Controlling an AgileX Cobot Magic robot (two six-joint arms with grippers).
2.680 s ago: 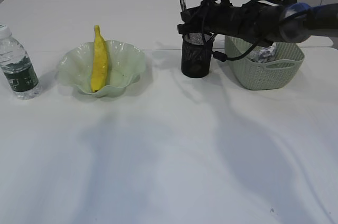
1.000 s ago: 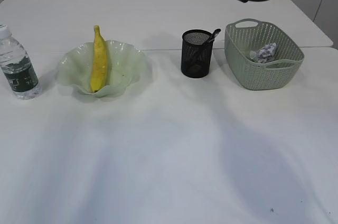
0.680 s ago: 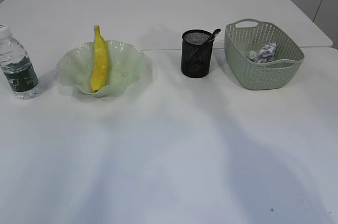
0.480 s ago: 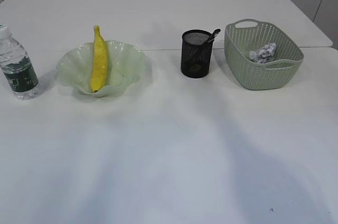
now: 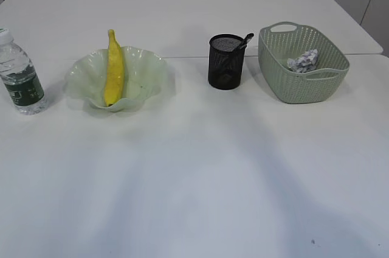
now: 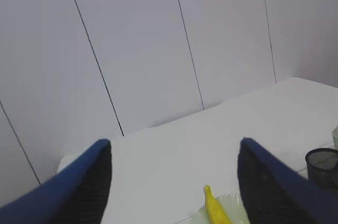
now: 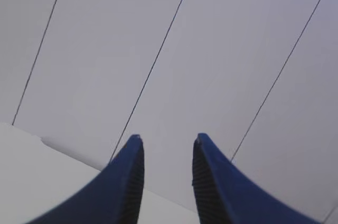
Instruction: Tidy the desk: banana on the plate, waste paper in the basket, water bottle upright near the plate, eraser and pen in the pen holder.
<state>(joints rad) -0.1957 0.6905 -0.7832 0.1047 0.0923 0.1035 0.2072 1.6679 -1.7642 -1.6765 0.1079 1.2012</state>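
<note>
White desk (image 5: 194,179) carries everything. At the left edge the water bottle (image 5: 19,74) stands upright near the plate (image 5: 149,75), and the banana (image 5: 113,69) lies in the plate. A pen (image 5: 241,44) leans in the pen holder (image 5: 226,62). The waste paper (image 5: 302,60) lies inside the basket (image 5: 302,90). The left gripper (image 6: 174,155) has fingers wide apart, holding nothing. The right gripper (image 7: 166,150) has a narrow gap, also holding nothing.

banana (image 5: 113,73) in plate (image 5: 149,65), bottle (image 5: 20,74) upright
</note>
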